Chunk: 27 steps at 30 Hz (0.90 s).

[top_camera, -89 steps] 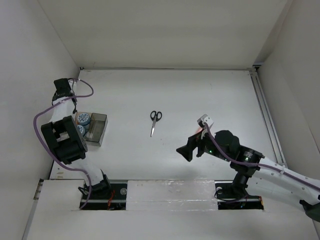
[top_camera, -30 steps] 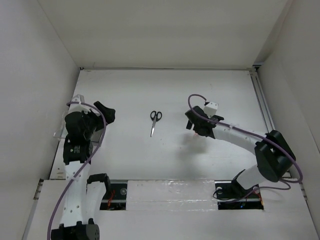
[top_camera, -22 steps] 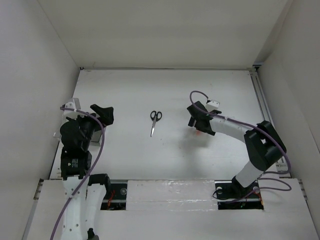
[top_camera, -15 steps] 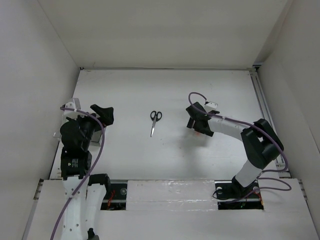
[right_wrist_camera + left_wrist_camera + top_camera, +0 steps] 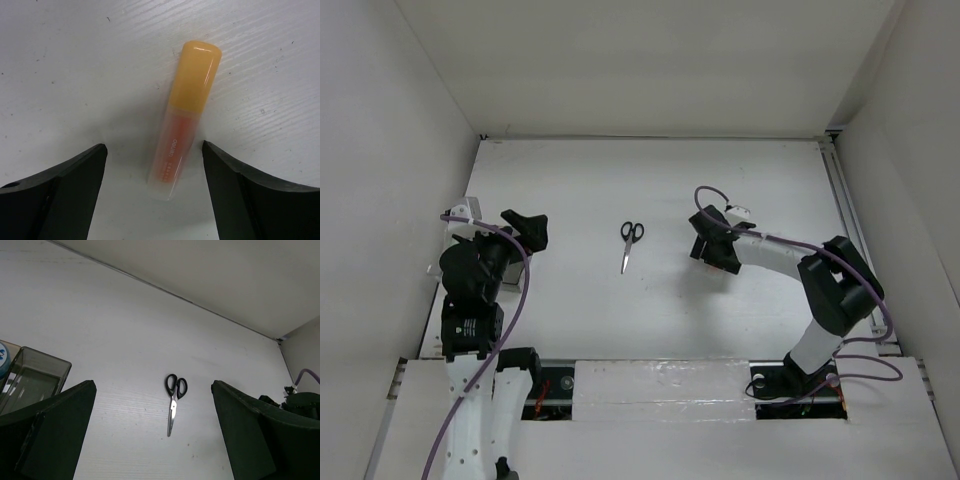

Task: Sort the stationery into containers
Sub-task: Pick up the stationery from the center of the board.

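Highlighter with tiny white lettering, unreadable

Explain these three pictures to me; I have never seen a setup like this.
Two robot arms stand at a white table. One picture looks down from above; the other two come from a camera on each wrist. The left arm's fingers, the dark shapes at its picture's sides, are spread open, with small black-handled scissors and a smoky dark bin lying ahead on the table. The right arm's fingers are open either side of an orange-pink highlighter lying flat, not touching it. Nothing is held.
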Tool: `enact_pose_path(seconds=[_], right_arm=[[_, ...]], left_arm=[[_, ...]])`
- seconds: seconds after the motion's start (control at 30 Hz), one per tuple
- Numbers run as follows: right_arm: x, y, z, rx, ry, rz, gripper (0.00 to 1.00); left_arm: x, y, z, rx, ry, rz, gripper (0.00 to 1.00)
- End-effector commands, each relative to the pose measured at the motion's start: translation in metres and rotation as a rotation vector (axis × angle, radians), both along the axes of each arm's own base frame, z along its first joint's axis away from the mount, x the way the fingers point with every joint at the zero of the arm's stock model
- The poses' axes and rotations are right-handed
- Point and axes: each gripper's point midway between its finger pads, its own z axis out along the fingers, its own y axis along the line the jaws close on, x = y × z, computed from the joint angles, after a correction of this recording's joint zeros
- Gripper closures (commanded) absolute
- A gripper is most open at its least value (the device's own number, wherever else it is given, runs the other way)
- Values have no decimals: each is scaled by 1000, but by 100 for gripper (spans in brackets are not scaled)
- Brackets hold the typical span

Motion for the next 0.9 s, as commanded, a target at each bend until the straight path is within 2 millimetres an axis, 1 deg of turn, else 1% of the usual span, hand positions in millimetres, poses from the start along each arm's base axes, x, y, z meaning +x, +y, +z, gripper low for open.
enact_pose_path(seconds=[0.0,0.03,0.1,0.17,0.2,0.23,0.27,0.3,0.33,0.37,0.4,0.43,0.47,0.53,0.57,0.6,0.63,0.67,0.73,0.77,0.8,0.83,0.87], right_arm=[[-11,10,-21,46,61,-4,19],[-14,8,-25,35,77,-5,23],[-16,4,-28,22,79,-9,28],[-13,-1,-27,14,73,-25,47],[-16,-3,-30,8,82,-26,54],[-13,-5,-30,9,76,-27,61],[-14,-4,-32,18,77,-23,76],[-12,-8,-32,14,78,-26,91],[-14,-6,-32,16,85,-12,100],[-14,-7,-32,12,87,-4,100],[-10,-4,-28,13,77,7,100],[-7,-1,-26,21,76,25,100],[-3,0,-18,13,60,61,100],[4,15,6,14,1,114,100],[5,19,15,3,-18,164,100],[4,27,22,8,-35,211,100],[7,35,33,21,-66,250,100],[9,39,51,43,-109,282,100],[4,60,70,72,-166,420,100],[6,64,90,100,-221,455,100],[0,71,95,98,-241,524,100],[-3,86,107,151,-273,586,100],[-4,92,115,177,-293,621,100]], left_arm=[[0,-2,20,17,-60,-13,0],[0,-2,25,18,-69,-12,0],[2,-2,23,17,-60,-13,0],[3,-2,20,17,-51,-13,0],[3,-2,20,17,-51,-13,0],[3,-2,20,17,-51,-13,0],[3,-2,20,17,-51,-13,0],[3,-2,20,17,-51,-13,0],[3,-2,18,16,-42,-13,0],[5,-2,16,15,-33,-13,0],[5,-2,16,15,-32,-13,0],[4,-1,20,25,-43,-14,0],[6,-3,18,23,-32,-23,0],[9,-2,14,22,-17,-23,0],[12,0,10,22,2,-13,0],[12,0,9,22,2,-13,0],[15,0,5,21,18,-13,0],[18,0,1,9,36,-11,0],[21,-3,-3,5,56,-28,0],[22,-5,-6,2,65,-42,0],[24,-8,-6,-10,75,-52,0],[25,-12,-9,-16,87,-79,0],[25,-14,-2,-18,82,-93,0]])
